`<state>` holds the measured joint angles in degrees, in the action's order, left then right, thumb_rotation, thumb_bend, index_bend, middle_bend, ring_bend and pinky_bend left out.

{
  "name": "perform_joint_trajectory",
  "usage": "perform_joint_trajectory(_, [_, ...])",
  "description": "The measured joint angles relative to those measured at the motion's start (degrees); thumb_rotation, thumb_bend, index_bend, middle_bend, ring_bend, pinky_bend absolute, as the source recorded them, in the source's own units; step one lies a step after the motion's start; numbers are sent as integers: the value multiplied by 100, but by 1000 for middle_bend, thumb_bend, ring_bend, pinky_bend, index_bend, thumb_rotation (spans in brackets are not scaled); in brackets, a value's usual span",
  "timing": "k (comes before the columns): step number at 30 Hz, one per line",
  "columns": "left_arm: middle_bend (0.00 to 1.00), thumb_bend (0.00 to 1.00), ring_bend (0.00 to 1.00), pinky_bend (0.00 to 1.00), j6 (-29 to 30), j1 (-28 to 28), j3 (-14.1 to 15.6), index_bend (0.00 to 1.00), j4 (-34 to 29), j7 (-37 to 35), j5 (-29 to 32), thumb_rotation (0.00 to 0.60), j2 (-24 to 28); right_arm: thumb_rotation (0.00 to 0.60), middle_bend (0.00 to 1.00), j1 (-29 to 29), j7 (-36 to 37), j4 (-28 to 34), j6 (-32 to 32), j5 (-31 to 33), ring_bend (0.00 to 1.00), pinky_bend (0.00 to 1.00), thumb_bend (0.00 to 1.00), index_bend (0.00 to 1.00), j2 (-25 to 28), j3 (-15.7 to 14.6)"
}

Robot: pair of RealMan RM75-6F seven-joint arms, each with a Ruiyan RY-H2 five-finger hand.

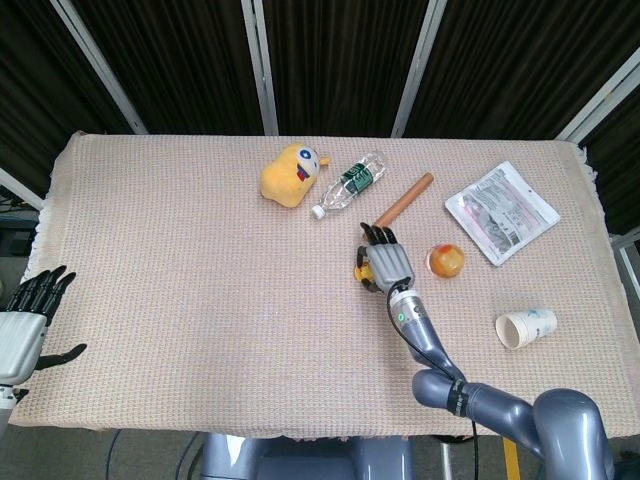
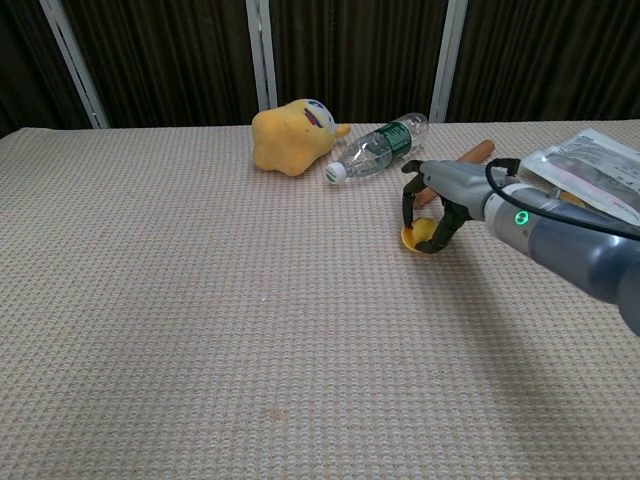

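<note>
A robot hand curls over a little yellow toy on the table.

The left hand (image 1: 22, 325) waits at the table's left edge with its fingers spread and holding nothing. Far back lie a soft yellow plush toy (image 1: 289, 174), a clear plastic water bottle (image 1: 348, 184) and a brown wooden stick (image 1: 403, 200). The right hand (image 2: 432, 203) bends its fingers around the small round yellow toy (image 2: 417, 236) near the stick; it seems to touch it, but a real grip is hard to see. An orange ball (image 1: 445, 260) sits just beside it.
</note>
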<state>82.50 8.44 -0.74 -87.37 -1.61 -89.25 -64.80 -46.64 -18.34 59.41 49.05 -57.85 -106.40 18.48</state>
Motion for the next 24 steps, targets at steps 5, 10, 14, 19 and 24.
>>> perform_joint_trajectory(5, [0,0,0,101,-5,6,-3,0,-2,0,9,600,2,600,0,-24,-38,91,40,-57,0,0,208,439,32,-38])
perform_joint_trajectory(10, [0,0,0,101,3,8,-5,0,0,5,5,600,-3,600,0,-54,-63,165,63,-115,0,0,172,404,73,-65])
perform_joint_trajectory(14, [0,0,0,101,10,8,-5,0,1,-8,3,600,-1,600,0,-74,-79,193,56,-97,0,0,118,365,89,-73])
perform_joint_trajectory(19, [0,0,0,101,-4,12,3,0,8,-30,3,600,1,600,0,-65,-95,230,67,-78,0,0,0,212,138,-92])
perform_joint_trajectory(24, [0,0,0,101,-36,18,5,0,13,-40,31,600,14,600,0,18,-143,462,147,-91,0,0,0,76,360,-133])
